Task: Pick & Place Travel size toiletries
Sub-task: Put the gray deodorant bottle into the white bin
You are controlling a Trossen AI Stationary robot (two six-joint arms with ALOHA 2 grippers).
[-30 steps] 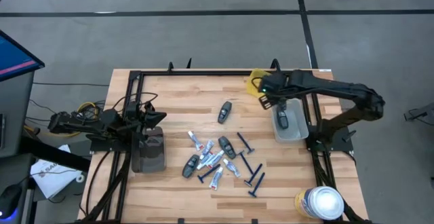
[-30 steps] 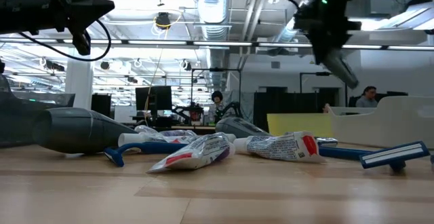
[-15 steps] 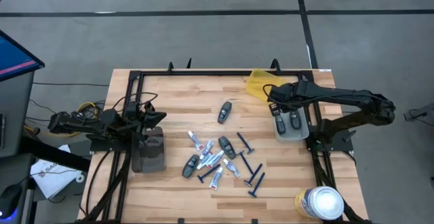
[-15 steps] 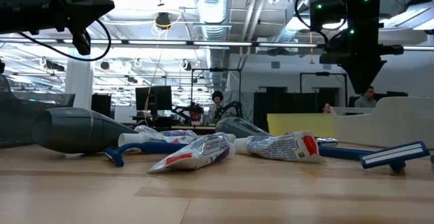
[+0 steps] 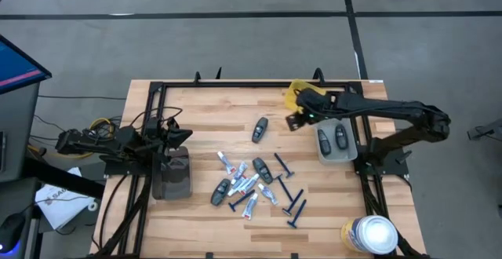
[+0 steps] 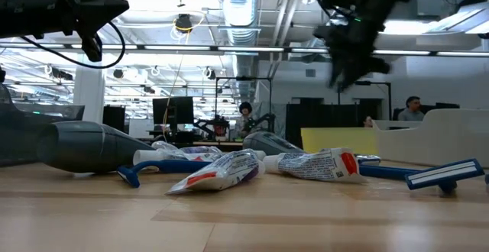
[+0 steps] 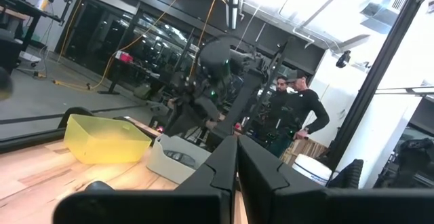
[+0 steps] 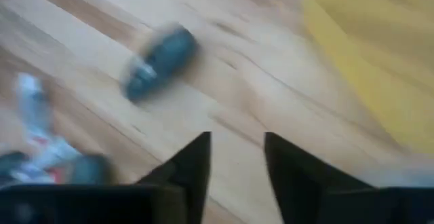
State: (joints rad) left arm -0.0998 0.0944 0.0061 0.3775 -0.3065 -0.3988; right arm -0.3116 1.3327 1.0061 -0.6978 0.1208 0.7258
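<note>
A pile of travel toiletries [image 5: 249, 182] lies mid-table: white-and-blue tubes [image 6: 221, 169], dark grey pods and blue razors [image 5: 294, 204]. One pod [image 5: 260, 129] lies alone toward the far side, also seen in the right wrist view [image 8: 159, 61]. Two more pods [image 5: 324, 140] [image 5: 342, 137] lie in a pale tray [image 5: 349, 158] at the right. My right gripper [image 5: 296, 120] [image 8: 236, 153] hangs open above the table between tray and lone pod. My left gripper [image 5: 184, 136] [image 7: 235, 159] waits shut at the left.
A yellow bin [image 5: 300, 96] sits at the far edge behind the right gripper. A dark tray [image 5: 172, 179] lies below the left gripper. A large white-lidded canister [image 5: 370, 234] stands at the near right corner. People stand in the room beyond the table.
My right gripper has moved from above the pale tray toward the table's left, toward the lone pod. The tray, partly covered by the arm before, now shows two pods. The left arm has kept still.
</note>
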